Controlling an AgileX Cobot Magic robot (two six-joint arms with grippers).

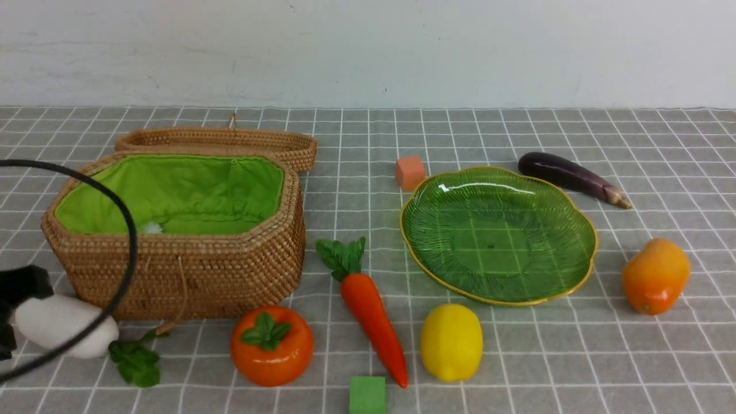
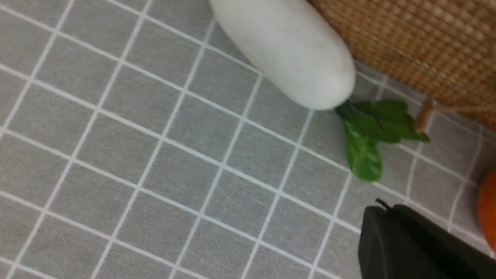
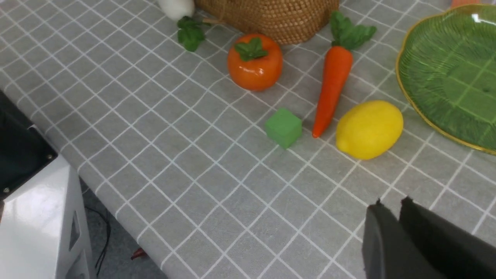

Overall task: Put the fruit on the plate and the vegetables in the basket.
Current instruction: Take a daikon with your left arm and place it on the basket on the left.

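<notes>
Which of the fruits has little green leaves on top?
The round orange fruit in front of the basket. The lemon and mango are bare.

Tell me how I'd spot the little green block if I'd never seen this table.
Find the big wicker basket on the left, then follow the orange carrot lying off its front right corner down to its pointed tip. Just left of that tip sits the green block, the only square-edged piece at the front.

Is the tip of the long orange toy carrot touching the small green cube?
Apart. The right wrist view shows grey checked cloth between the tip of the long orange toy carrot and the small green cube; the front view agrees.
</notes>
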